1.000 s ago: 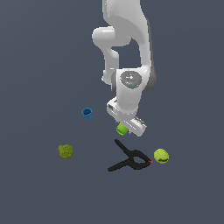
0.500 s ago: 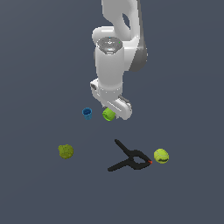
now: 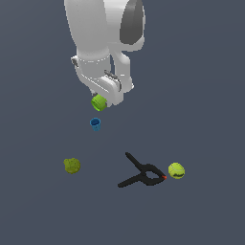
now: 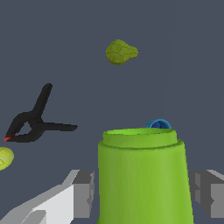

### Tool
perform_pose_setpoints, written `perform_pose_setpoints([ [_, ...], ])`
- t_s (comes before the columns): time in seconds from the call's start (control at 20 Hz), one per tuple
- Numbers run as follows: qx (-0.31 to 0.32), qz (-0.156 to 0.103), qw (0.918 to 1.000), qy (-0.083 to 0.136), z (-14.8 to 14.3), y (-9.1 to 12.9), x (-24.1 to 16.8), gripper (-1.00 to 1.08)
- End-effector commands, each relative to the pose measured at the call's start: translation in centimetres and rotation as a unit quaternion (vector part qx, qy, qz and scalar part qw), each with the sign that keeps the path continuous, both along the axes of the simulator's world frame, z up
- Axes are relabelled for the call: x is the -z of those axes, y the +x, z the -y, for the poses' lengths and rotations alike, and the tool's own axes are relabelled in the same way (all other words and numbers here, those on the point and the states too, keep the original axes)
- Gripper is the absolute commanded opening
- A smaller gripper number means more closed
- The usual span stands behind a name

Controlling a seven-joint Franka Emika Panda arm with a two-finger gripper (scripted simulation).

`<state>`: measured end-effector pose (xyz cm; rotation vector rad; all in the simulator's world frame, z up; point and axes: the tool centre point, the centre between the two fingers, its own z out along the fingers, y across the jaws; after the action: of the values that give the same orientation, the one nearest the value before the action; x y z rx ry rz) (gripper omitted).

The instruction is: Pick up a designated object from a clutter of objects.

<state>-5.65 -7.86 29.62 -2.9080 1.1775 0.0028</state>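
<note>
The lime-green cylinder (image 3: 98,102) hangs in the air, held by my gripper (image 3: 101,99), well above the floor. In the wrist view this cup-like cylinder (image 4: 142,175) fills the space between both grey fingers (image 4: 83,192), rim pointing away from the camera. Below lies the rest of the clutter: the tiny blue cup (image 3: 95,124), the olive-green lump (image 3: 72,165), the black clamp with a red tip (image 3: 141,174) and the yellow-green ball (image 3: 176,170). The wrist view shows the blue cup (image 4: 158,125) peeking over the cylinder's rim.
The wrist view also holds the olive lump (image 4: 120,52), the clamp (image 4: 33,120) and part of the ball (image 4: 5,157). All of it lies on a plain dark grey floor (image 3: 201,95).
The arm has risen and swung toward the exterior view's left, carrying the lime-green cylinder up from beside the clamp to above the blue cup. The other items have not moved.
</note>
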Motion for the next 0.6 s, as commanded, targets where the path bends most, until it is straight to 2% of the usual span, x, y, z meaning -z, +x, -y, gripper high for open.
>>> perform_pose_setpoints([
  [0.0, 0.0, 0.0, 1.0, 0.0, 1.8, -0.8, -2.5, -1.0],
  [0.55, 0.0, 0.0, 1.0, -0.001, 8.4, -3.1, -11.4, -1.0],
])
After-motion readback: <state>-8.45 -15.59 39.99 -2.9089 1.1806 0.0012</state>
